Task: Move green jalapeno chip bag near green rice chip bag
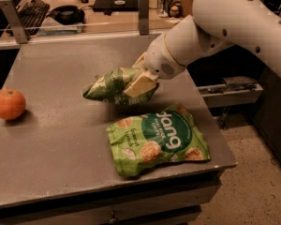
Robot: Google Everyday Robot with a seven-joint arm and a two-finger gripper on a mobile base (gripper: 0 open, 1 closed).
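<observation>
Glossy white rounded arm (234,18), small dark screws (224,32), cream hand (138,82) over table (61,144) middle

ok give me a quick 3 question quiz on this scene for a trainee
1. True or false: the gripper, over the middle of the table, is shut on the green jalapeno chip bag.
2. What sits near the table's left edge? A) orange B) mug C) banana
3. Fill in: the green rice chip bag, lying flat, reads "____".
Key: 1 false; 2 A; 3 dang.
</observation>
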